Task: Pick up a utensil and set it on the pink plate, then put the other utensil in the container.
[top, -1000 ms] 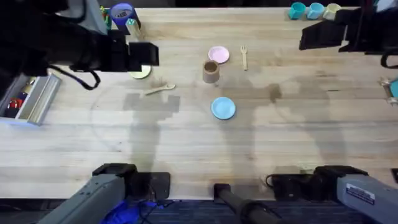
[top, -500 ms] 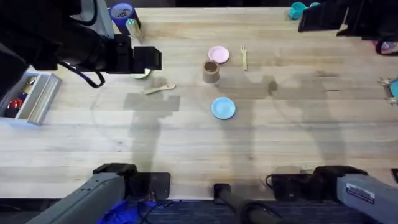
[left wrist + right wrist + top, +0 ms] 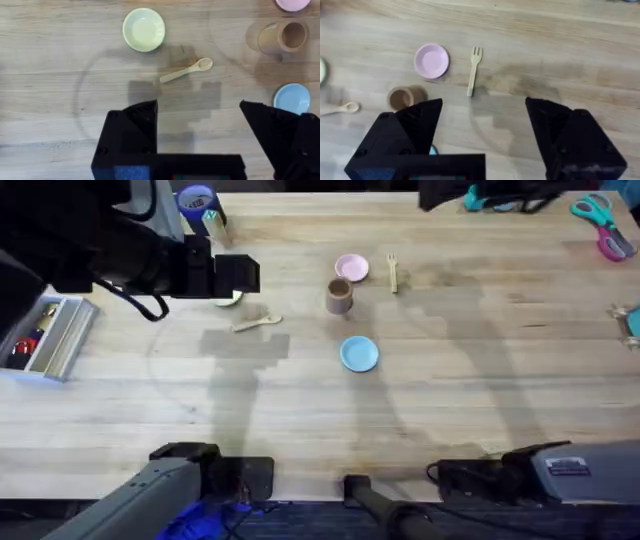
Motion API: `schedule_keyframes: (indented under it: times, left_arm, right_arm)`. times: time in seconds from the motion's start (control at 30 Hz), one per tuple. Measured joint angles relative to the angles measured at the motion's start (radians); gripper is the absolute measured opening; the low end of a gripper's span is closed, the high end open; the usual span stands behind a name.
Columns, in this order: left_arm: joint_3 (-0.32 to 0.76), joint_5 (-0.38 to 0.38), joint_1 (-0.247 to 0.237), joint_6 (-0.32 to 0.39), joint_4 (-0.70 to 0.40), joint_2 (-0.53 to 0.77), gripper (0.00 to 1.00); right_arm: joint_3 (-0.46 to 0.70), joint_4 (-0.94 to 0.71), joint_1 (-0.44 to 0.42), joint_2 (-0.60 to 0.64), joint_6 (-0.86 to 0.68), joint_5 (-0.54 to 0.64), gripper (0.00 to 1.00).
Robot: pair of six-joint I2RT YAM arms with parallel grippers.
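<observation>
Gripping the fork (image 3: pixel 474 70) mid-handle suits you: it looks light, stiff and thin, lying flat on the bench (image 3: pixel 480 380) just beside the pink plate (image 3: pixel 431 61). Your right claw (image 3: pixel 482 122) is moving open toward it.

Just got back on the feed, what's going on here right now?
Nothing is picked up yet. The fork lies on the table beside the pink plate, not touching it, and the spoon lies on bare wood between the yellow-green plate and the cup. The left gripper hangs over the spoon's area with jaws open and empty. The right gripper is moving toward the fork, also open and holding nothing. The blue plate sits unused nearer the bases.
</observation>
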Motion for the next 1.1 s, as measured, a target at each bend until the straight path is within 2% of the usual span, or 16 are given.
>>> schedule_keyframes:
  times: [0.3,0.63,1.1]
  left_arm:
    - [0.000,0.000,0.000,0.000,0.003,0.000,0.993]
    - [0.000,0.000,0.000,0.000,0.003,0.000,0.993]
    - [0.000,0.000,0.000,0.000,0.004,0.000,0.994]
  right_arm:
    - [0.003,0.051,0.033,0.196,0.077,0.038,0.997]
    - [0.003,0.105,0.109,0.344,0.155,0.082,0.997]
    - [0.004,0.163,0.110,0.400,0.280,0.153,0.996]
